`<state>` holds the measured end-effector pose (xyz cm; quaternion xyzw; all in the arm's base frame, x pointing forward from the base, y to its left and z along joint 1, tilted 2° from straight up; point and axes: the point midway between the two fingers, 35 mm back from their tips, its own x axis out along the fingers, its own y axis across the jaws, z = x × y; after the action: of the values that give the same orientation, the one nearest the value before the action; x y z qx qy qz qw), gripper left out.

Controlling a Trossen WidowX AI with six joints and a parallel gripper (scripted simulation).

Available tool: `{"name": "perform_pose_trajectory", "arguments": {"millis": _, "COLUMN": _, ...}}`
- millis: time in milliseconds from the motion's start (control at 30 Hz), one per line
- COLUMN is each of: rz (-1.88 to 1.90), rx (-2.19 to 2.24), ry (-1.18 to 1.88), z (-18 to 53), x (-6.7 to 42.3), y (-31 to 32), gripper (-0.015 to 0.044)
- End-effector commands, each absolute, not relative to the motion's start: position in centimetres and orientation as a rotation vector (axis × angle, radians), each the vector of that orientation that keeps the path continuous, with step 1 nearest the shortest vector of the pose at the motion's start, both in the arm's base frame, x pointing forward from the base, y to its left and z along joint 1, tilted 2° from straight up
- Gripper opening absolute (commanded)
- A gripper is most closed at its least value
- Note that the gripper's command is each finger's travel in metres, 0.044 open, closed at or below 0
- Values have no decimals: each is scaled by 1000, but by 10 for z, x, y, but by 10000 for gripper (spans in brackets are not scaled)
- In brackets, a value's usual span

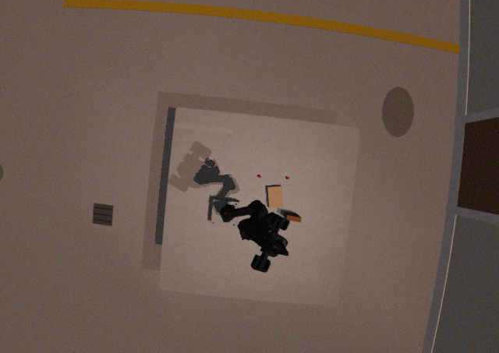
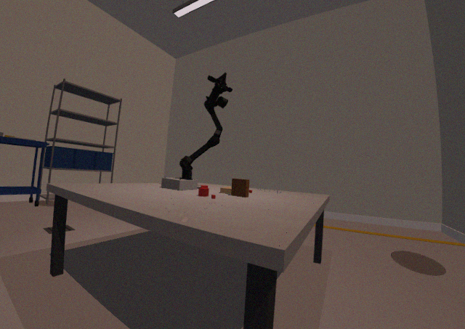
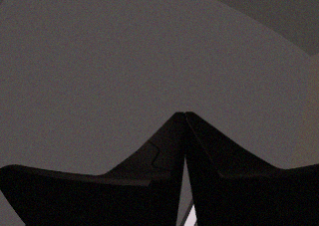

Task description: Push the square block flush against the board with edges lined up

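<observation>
A flat tan board [image 1: 275, 196] [image 2: 225, 190] lies on the table. A brown square block [image 1: 293, 218] [image 2: 240, 187] stands upright near one end of it. In the top view the arm covers part of the block's surroundings. A narrow gap with shadow shows between block and board there, and they look apart. In the exterior view the block stands in front of the board and hides part of it. My gripper [image 1: 286, 252] [image 2: 225, 74] [image 3: 183, 120] is shut and empty, its fingertips together. It is high above the table, well away from both parts, and points upward.
A red block [image 2: 203, 191] sits on the table [image 2: 259, 220] near the arm's grey base [image 2: 179, 184]. Small red cubes [image 1: 259, 176] [image 1: 287, 178] [image 2: 213, 196] [image 2: 250, 191] lie near the parts. A shelf rack [image 2: 84, 117] stands beyond the table.
</observation>
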<state>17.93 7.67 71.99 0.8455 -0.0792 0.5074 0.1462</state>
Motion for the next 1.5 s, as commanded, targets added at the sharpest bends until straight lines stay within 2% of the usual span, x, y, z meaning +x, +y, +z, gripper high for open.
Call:
{"name": "perform_pose_trajectory", "arguments": {"millis": 0, "rz": 1593, "rx": 2475, "ry": -172, "z": 729, "x": 153, "y": 71, "gripper": 0}}
{"name": "perform_pose_trajectory", "arguments": {"millis": 400, "rz": 2014, "rx": 2598, "ry": 53, "z": 748, "x": 82, "y": 38, "gripper": 0}}
{"name": "perform_pose_trajectory", "arguments": {"millis": 867, "rz": 2456, "rx": 2690, "ry": 263, "z": 748, "x": 30, "y": -22, "gripper": 0}}
{"name": "perform_pose_trajectory", "arguments": {"millis": 1467, "rz": 3178, "rx": 2585, "ry": 766, "z": 732, "x": -10, "y": -131, "gripper": 0}}
